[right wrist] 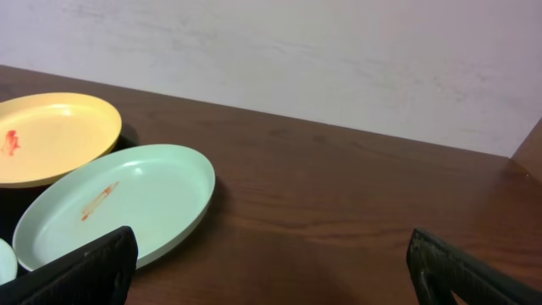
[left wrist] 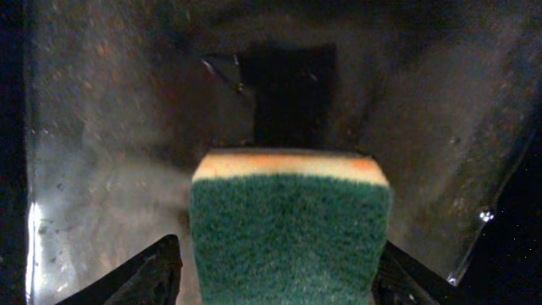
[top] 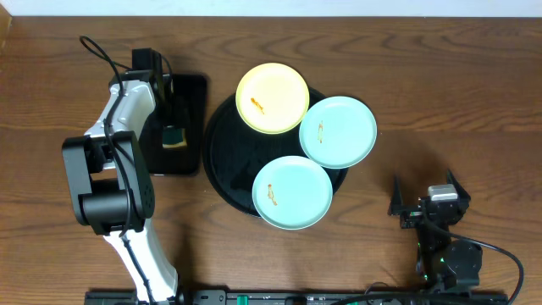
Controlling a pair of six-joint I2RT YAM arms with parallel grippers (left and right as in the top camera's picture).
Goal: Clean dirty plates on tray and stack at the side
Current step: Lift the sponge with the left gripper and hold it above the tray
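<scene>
Green sponge [left wrist: 288, 246] lay on the rectangular tray [left wrist: 110, 169] inside my left pincer [left wrist: 275, 281], jaws parted; my right pincer [right wrist: 271, 254] gaped empty near three smeared plates [top: 338, 131] on the round tray [top: 222, 161].

From overhead I see only part of the round tray [top: 224, 161] beneath the plates [top: 293, 192], and my left arm [top: 127, 110] covers part of the rectangular tray [top: 193, 119]. The left wrist view cuts the sponge [left wrist: 288, 237] off at the bottom; the right wrist view crops the yellow plate [right wrist: 51, 135] at the left.
</scene>
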